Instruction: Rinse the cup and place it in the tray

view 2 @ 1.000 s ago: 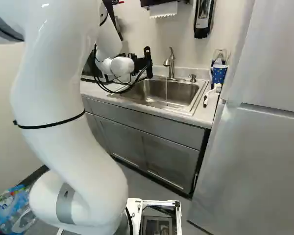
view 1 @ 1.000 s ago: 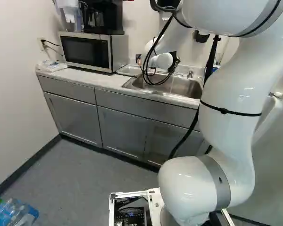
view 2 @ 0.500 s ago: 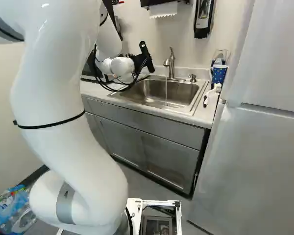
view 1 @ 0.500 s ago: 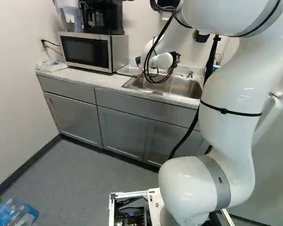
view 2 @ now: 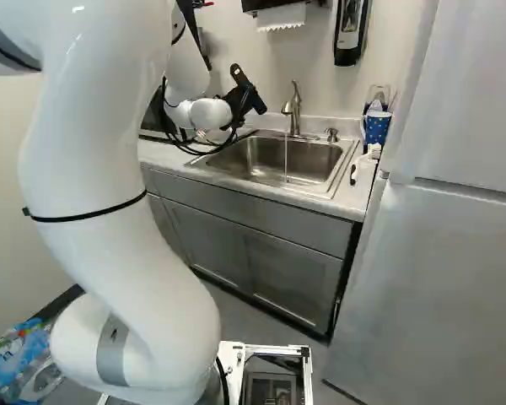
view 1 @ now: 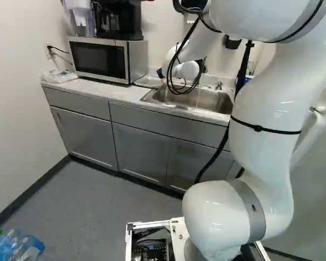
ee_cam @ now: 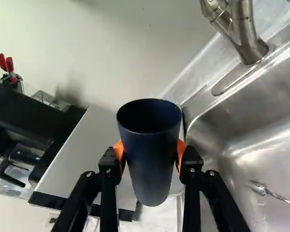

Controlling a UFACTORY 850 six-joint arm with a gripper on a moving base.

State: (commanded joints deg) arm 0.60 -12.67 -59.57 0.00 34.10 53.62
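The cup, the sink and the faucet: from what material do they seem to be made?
The cup looks smooth and matte dark blue, with only soft shading; it may be plastic or coated metal. The sink looks like stainless steel: grey, with bright, streaky reflections. The faucet seems to be metal too, probably brushed, as its highlights are satiny.

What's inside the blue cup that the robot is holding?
Looking into the cup between the fingers, you can see just its dark inside wall. The bottom is hidden deep down behind the near wall, so I can't tell if there's water in it.
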